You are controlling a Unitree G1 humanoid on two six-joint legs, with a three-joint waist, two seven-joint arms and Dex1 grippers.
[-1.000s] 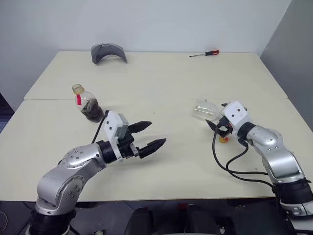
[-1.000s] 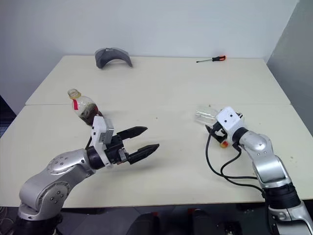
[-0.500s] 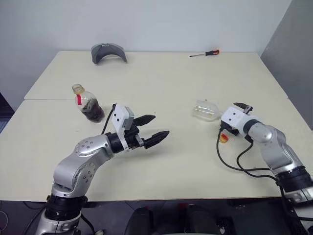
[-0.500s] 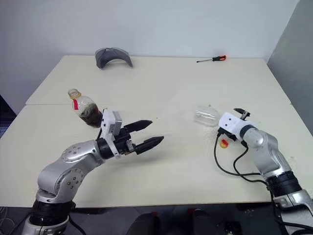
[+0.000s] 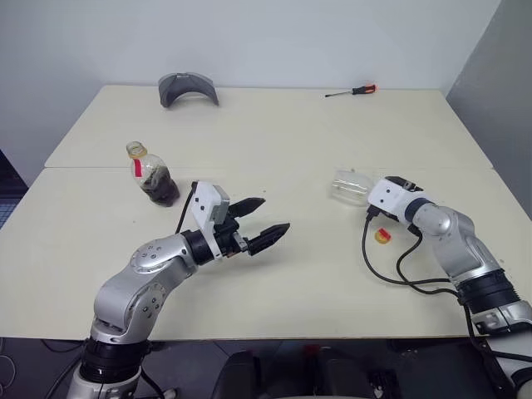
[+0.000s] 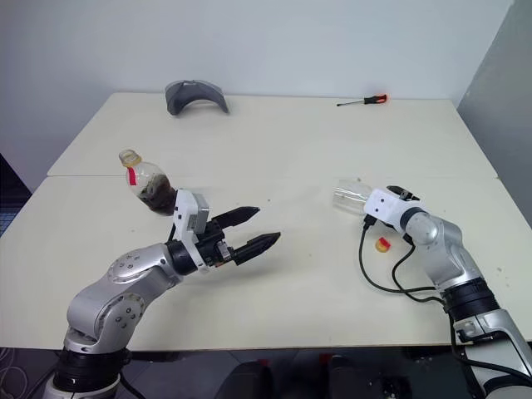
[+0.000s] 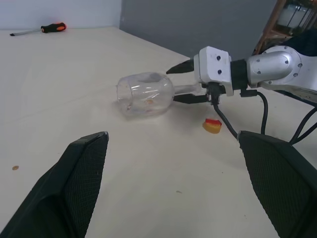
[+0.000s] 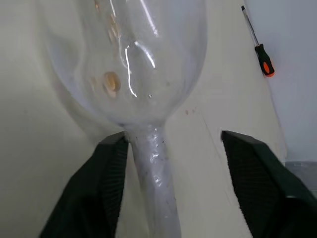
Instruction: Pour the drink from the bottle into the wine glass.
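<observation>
Desk point(image 5: 274, 133): pale, carrying all items listed. Bottle point(image 5: 153, 174): upright on the robot's left side, yellow cap seen at the neck, dark drink point(image 5: 160, 189) held in its lower body; none is judged poured. Wine glass point(image 7: 144, 94): lying on its side at the robot's right, bowl empty, stem pointing toward the right gripper point(image 7: 184, 83). Right fingers point(image 8: 111, 173): set part-open to either side of the stem, one appearing to touch it; a firm hold cannot be told. Left gripper point(image 5: 259, 219): fingers spread wide, nothing held, hovering above the desk near the bottle but apart from it. Small yellow-and-red piece point(image 5: 381, 236): on the desk just beside the right arm. Screwdriver point(image 5: 351, 91) and grey curved object point(image 5: 189, 87): at the far edge. Remaining, by judgement: glass to be stood upright, bottle grasped, opened if capped, drink poured.
</observation>
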